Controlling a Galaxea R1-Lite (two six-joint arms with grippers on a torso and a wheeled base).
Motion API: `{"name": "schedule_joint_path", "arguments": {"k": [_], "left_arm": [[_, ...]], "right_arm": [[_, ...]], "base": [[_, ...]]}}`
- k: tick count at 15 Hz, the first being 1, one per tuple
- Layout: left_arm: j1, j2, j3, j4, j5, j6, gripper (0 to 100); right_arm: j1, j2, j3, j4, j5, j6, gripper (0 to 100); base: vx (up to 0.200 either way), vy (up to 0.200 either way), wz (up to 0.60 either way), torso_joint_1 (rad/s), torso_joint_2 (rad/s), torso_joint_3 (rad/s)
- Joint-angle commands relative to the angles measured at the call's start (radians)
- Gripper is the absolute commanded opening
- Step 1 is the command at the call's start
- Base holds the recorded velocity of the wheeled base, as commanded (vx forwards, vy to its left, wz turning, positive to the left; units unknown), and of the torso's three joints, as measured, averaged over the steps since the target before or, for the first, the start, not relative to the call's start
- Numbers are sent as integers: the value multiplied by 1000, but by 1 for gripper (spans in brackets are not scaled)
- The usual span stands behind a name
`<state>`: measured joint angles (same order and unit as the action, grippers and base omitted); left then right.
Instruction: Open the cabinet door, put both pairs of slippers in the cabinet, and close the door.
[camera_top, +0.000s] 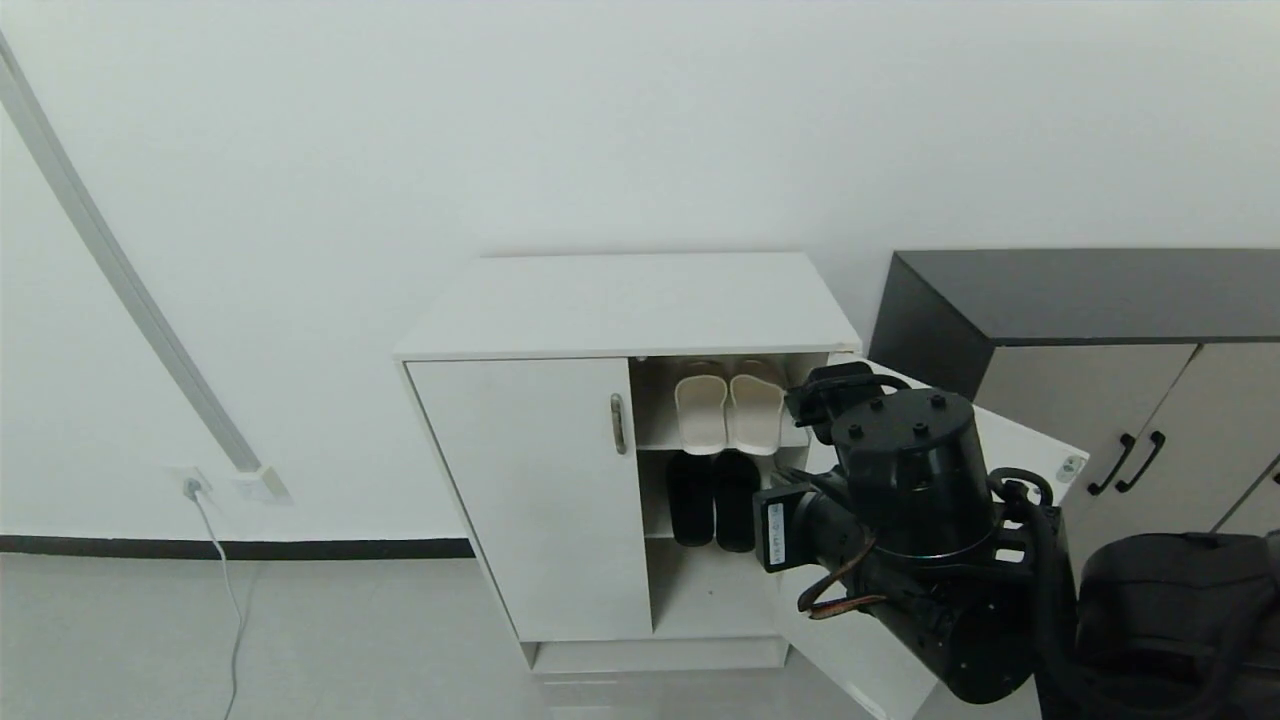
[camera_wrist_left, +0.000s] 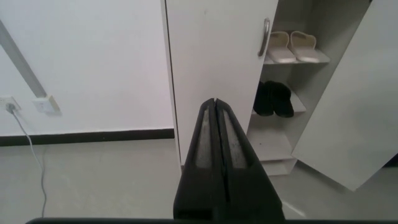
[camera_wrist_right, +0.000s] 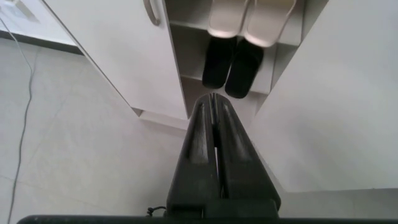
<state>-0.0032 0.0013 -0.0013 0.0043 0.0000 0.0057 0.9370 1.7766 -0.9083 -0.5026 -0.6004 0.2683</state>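
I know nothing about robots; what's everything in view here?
white two-door cabinet: one, white, against wall
open right door: one, white, swung outward
beige slippers: one pair, beige, upper shelf
black slippers: one pair, black, shelf below
dark-topped sideboard: one, black and grey, right of cabinet
wall socket with cable: one, white, low on wall, left of cabinet
slanting wall conduit: one, grey, above socket
left gripper: one, black, shut, facing closed left door
right gripper: one, black, shut, before the slippers

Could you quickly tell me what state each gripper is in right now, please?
Left gripper: closed, holding nothing.
Right gripper: closed, holding nothing.
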Motion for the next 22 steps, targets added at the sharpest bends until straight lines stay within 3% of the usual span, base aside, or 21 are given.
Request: {"name": "schedule_joint_path", "arguments": {"k": [1, 14, 19, 22], "left_arm": [[0, 0, 0, 0, 0, -1, 0], [0, 0, 0, 0, -2, 0, 0], [0, 0, 1, -1, 0, 0, 0], [0, 0, 1, 0, 5, 0, 0]], "right_arm": [[-3, -16, 2, -1, 1, -1, 0], [-58, -5, 0, -1, 7, -6, 0], [-84, 17, 0, -7, 10, -20, 0], [-86, 18, 2, -7, 10, -21, 0]], "base": [[0, 0, 0, 237, -574, -320], [0, 0, 0, 212, -464, -258], [0, 0, 0, 36, -77, -42], [0, 0, -600, 4, 4, -2]]}}
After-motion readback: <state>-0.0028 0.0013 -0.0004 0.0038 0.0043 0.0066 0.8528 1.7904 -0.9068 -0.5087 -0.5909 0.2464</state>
